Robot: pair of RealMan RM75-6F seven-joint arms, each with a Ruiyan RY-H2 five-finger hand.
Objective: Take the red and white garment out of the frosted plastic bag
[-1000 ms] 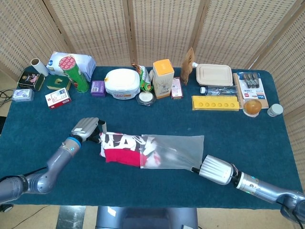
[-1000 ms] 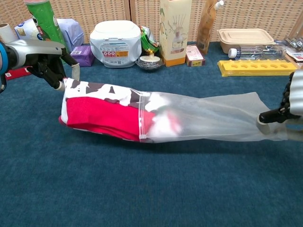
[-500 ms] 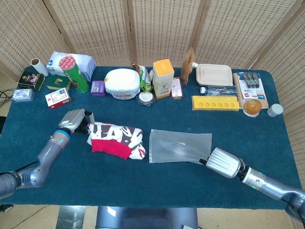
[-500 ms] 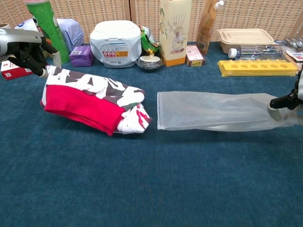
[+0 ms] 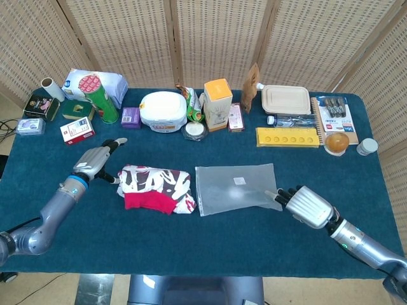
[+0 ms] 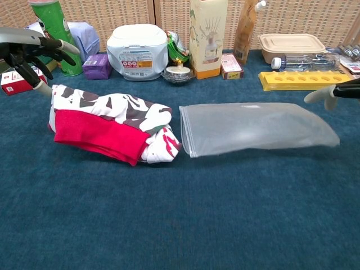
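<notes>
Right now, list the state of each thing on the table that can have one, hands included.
red and white garment: fully out of the bag, folded, lying on the table.
frosted plastic bag: empty, lying flat, mouth toward the garment.
left hand: fingers spread, holding nothing.
right hand: fingers apart, holding nothing, beside the bag's closed end.
white tub: lid on.
tan food box: closed.

**A:** What's my backdrop here?

**B:** From my feed, a folding woven wicker screen with pale wooden frames stands behind the table covered in dark teal carpet-like cloth. I see pale floor at the left edge, and even, bright lighting.
</notes>
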